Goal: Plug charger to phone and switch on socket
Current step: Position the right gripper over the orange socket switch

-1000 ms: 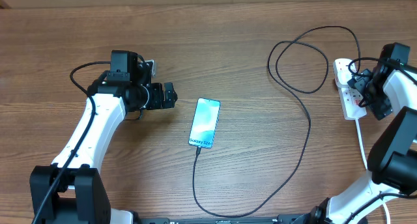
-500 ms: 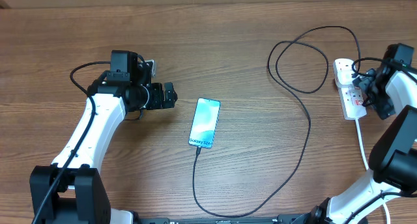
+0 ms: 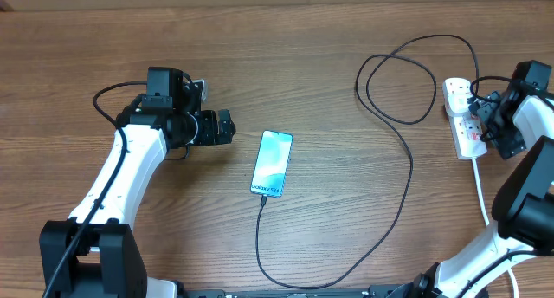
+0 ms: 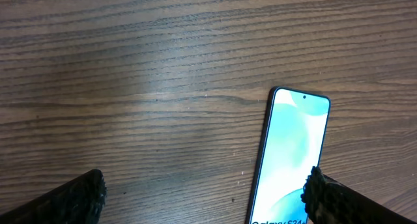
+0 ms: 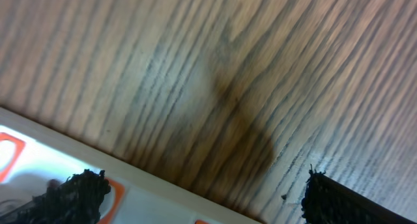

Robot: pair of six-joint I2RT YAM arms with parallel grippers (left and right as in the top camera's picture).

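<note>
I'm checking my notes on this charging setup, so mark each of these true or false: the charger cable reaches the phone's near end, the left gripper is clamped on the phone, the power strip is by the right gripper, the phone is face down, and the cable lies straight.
1. The charger cable reaches the near end of the phone. True.
2. The left gripper is clamped on the phone. False: it is open and sits beside the phone, clear of it.
3. The power strip is by the right gripper. True.
4. The phone is face down. False: its light blue screen faces up.
5. The cable lies straight. False: it curves across the wood and makes a loop near the power strip.
</note>
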